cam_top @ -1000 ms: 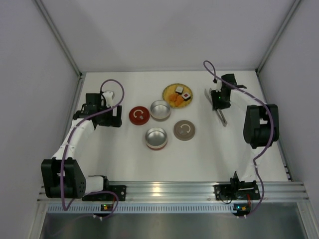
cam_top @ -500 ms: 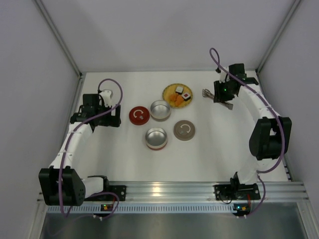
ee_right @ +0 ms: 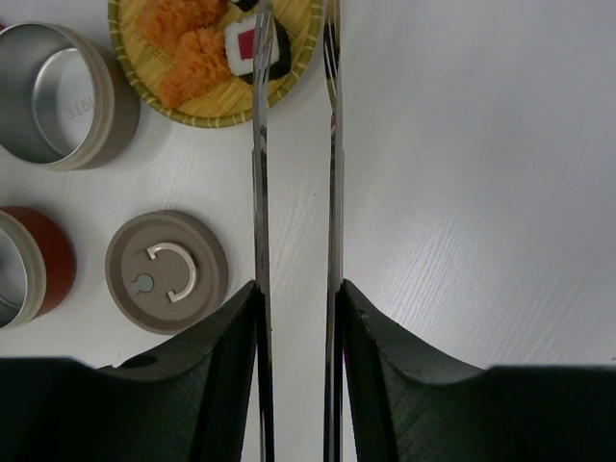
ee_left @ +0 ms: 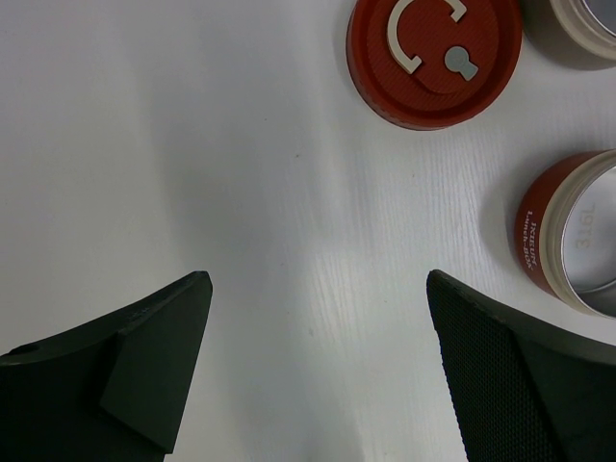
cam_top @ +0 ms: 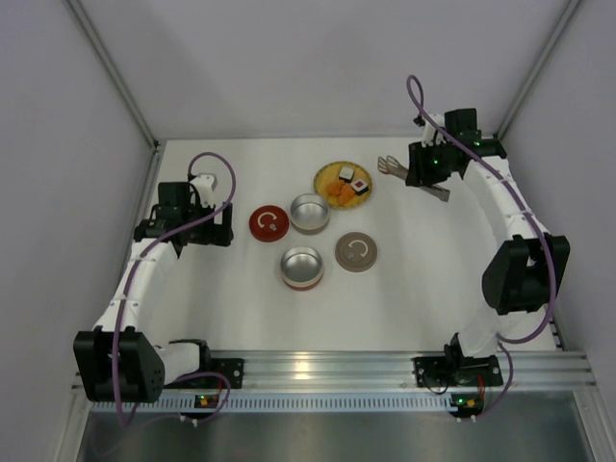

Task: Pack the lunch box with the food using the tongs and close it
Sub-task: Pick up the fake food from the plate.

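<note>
My right gripper (cam_top: 422,176) (ee_right: 298,289) is shut on the silver tongs (cam_top: 389,166) (ee_right: 258,192), one finger pressing each arm. The tips are in the air, just short of the yellow plate (cam_top: 323,176) (ee_right: 289,72). The food on the plate is orange chunks (cam_top: 338,193) (ee_right: 188,43), a white-and-black cube (cam_top: 345,174) and a red-topped cube (cam_top: 359,185) (ee_right: 252,43). The lunch box shows as two open round tins, a grey one (cam_top: 309,213) (ee_right: 58,91) and a red one (cam_top: 301,268) (ee_left: 577,236). My left gripper (cam_top: 207,234) (ee_left: 318,281) hangs open over bare table.
A red lid (cam_top: 269,222) (ee_left: 433,58) lies left of the grey tin. A taupe lid (cam_top: 356,251) (ee_right: 166,271) lies right of the red tin. White walls close in the table on three sides.
My right arm has swung toward the back of the table, carrying the tongs up and turning their tips toward the plate. The left arm has barely shifted.
</note>
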Controlling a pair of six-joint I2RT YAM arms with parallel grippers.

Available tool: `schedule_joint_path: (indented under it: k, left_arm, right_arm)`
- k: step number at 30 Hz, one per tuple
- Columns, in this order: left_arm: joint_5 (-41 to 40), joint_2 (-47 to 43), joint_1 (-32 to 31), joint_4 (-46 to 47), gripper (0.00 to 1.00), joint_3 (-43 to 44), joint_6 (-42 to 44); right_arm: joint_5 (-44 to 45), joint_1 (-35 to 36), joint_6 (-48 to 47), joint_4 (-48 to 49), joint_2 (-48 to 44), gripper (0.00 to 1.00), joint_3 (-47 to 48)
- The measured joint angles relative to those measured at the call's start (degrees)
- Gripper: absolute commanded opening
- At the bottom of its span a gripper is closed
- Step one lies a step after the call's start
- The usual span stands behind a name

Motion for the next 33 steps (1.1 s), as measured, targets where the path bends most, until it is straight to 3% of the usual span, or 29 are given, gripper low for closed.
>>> schedule_joint_path:
  k: [13,33]
  left_arm:
    - [0.31,0.00,0.00,-0.31,0.98,0.00,0.09]
    - [1.29,0.00,0.00,-0.33,0.98,0.00,0.13]
  right_arm:
    - [4.24,9.62,-2.84,-0.42,3.34,0.43,3.32]
    - [9.94,10.21,-5.73,-1.18,8.35,0.48,3.32]
